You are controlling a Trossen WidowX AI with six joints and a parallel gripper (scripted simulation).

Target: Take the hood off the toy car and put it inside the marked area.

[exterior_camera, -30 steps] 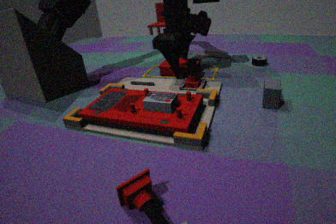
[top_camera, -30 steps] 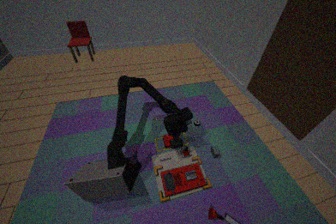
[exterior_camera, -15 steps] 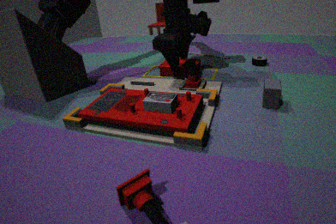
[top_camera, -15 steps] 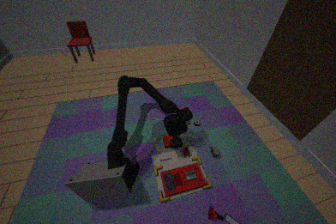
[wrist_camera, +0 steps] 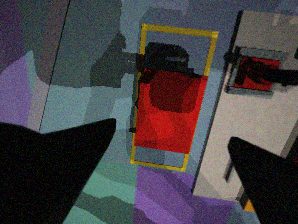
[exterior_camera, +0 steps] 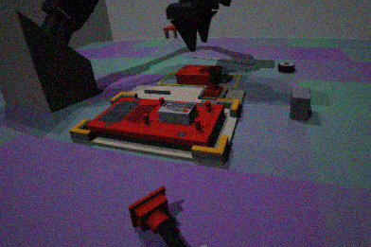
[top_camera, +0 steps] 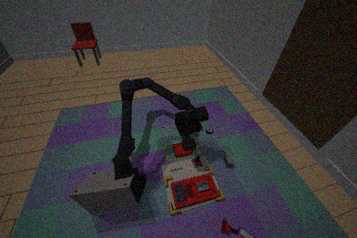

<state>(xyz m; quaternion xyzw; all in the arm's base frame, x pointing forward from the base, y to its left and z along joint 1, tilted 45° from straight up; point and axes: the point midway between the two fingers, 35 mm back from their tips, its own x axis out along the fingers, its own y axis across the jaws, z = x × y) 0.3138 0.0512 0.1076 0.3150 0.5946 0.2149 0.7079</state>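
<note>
We see our pincer spread wide and holding nothing, clear above the surface. Directly below it the red hood lies inside the yellow-outlined marked area, with the toy car just beside.

red hood in yellow-outlined marked area; table patched purple and teal; black end effector.

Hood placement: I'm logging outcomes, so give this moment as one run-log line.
hood: lying inside yellow marked area | gripper: open, above hood, touching nothing | toy car: on its board, hood off
</note>
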